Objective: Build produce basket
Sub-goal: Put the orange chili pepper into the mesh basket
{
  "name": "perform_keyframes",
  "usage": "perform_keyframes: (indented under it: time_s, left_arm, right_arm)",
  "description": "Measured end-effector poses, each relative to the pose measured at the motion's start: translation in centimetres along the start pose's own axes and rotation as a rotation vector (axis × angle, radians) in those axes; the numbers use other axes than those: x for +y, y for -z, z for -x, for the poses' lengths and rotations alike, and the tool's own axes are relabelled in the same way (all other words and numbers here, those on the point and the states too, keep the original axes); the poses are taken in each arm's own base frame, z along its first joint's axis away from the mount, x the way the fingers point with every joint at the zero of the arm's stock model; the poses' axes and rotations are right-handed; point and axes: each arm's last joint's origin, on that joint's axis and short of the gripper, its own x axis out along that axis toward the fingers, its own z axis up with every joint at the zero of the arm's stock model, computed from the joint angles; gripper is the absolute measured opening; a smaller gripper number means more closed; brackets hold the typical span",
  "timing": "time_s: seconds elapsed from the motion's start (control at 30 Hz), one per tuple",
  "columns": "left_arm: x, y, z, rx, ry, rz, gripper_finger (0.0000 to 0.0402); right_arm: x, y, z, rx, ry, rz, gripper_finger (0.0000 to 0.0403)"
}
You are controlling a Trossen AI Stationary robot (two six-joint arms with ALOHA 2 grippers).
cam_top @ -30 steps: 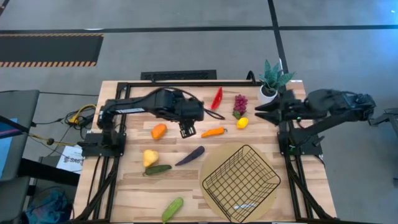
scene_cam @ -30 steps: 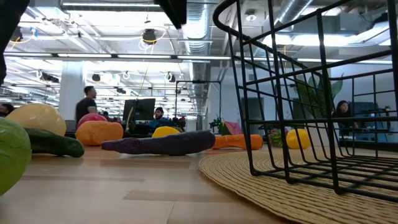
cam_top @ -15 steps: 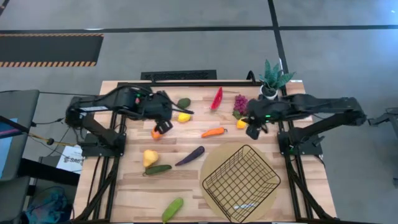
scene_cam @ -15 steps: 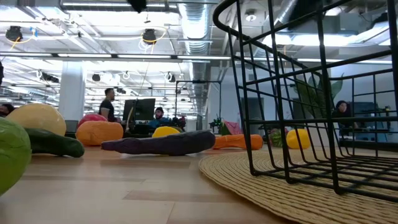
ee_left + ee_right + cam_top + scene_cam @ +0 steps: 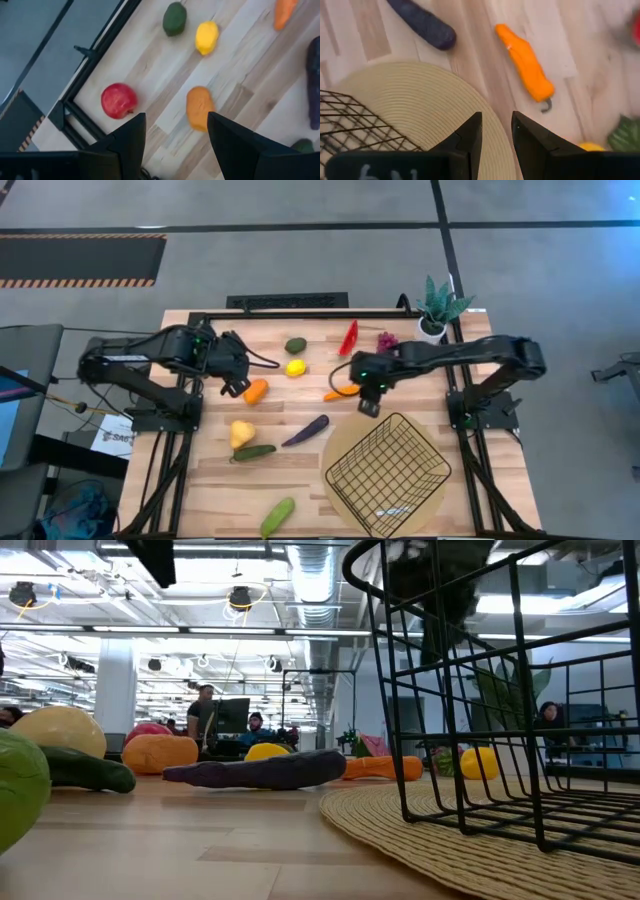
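Black wire mesh basket (image 5: 388, 472) is sitting empty on the round woven mat (image 5: 352, 442) at the table's near right. Just beyond its far edge the orange pepper (image 5: 526, 63) is lying slantwise, its long axis running ahead of the right gripper (image 5: 367, 404), whose fingers are standing narrowly parted and empty. The left gripper (image 5: 237, 385), fingers wide and empty, is hanging beside the orange (image 5: 200, 107) with the red apple (image 5: 119, 100) near. Some writing is showing

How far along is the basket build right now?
Nothing is loaded: the basket sits empty on the round mat. The right tool, holding nothing, hangs near the orange pepper; the left tool, open, hangs by the orange. All the produce remains on the table.
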Motion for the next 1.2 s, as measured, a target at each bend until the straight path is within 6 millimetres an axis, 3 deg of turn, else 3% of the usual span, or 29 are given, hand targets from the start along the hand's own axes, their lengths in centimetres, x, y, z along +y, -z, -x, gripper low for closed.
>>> perform_keyframes:
  time_s: [0.43,0.7,0.87,1.2]
  left_arm:
    - [0.2,0.1,0.1,-0.007,-0.001,-0.024,0.0199]
    - [0.2,0.1,0.1,-0.009,-0.003,-0.05,0.0199]
    - [0.2,0.1,0.1,-0.009,-0.004,-0.058,0.0199]
    - [0.2,0.1,0.1,-0.008,-0.004,-0.061,0.0199]
  right_arm:
    - [1.3,-6.1,-6.4,0.163,0.051,0.248,0.0145]
    - [0.6,-6.1,-9.8,0.279,0.089,0.309,0.0168]
    - [-0.8,-6.4,-10.2,0.282,0.186,0.345,0.0183]
    - [-2.9,-6.3,-11.6,0.297,0.149,0.288,0.0204]
